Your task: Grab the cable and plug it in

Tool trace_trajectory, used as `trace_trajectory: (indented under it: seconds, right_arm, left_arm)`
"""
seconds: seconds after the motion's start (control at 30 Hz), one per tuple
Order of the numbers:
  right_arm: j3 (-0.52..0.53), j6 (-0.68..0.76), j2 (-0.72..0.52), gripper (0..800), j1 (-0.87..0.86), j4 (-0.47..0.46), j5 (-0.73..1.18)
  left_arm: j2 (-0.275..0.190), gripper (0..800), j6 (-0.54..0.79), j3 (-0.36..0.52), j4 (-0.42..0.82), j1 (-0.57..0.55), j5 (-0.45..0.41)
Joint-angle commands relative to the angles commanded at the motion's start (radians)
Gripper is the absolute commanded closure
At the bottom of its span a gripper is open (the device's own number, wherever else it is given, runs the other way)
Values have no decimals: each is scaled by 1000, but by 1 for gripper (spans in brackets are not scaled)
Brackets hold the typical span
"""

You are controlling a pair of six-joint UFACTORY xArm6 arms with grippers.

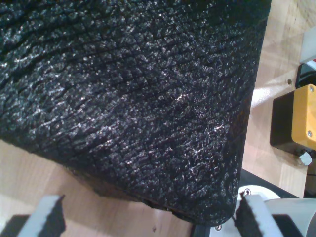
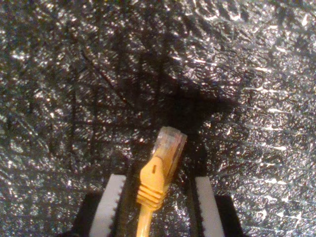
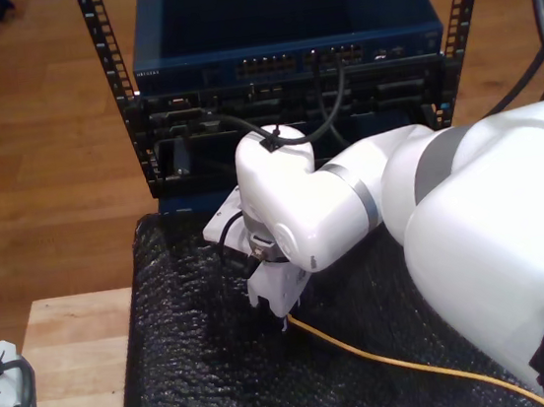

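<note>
The cable [image 2: 157, 185] is orange-yellow, and its clear plug [image 2: 169, 143] points forward over the black foam mat [image 2: 59, 98]. My second gripper [image 2: 159, 197] is shut on the cable just behind the plug. In the exterior view my second gripper [image 3: 280, 307] hangs low over the mat [image 3: 203, 371], and the cable [image 3: 401, 361] trails off toward that view's lower right. My first gripper [image 1: 150, 210] is open with nothing between its fingers [image 1: 49, 212], over the mat's edge [image 1: 148, 123] and the wooden table [image 1: 29, 173].
A rack [image 3: 288, 92] stands behind the mat, holding a blue switch [image 3: 284, 18] with rows of ports [image 3: 265, 65]. A yellow and black box [image 1: 296, 123] sits on the wood. Another arm's white end [image 3: 3, 400] shows at the exterior view's lower left. A black cable [image 3: 338, 96] hangs from the rack.
</note>
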Motion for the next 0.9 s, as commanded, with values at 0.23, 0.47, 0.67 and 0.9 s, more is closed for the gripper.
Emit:
trace_trajectory:
  seconds: [0.23,0.47,0.67,0.9]
  right_arm:
    - [0,2,0,555,0,-21,0]
    - [0,2,-2,609,0,-25,2]
    - [0,-2,-3,638,0,-25,3]
    - [2,-3,-9,780,3,-140,2]
  left_arm:
    - [2,0,0,0,0,0,0]
    - [2,0,2,0,0,0,0]
    - [2,0,0,0,0,0,0]
    - [2,0,0,0,0,0,0]
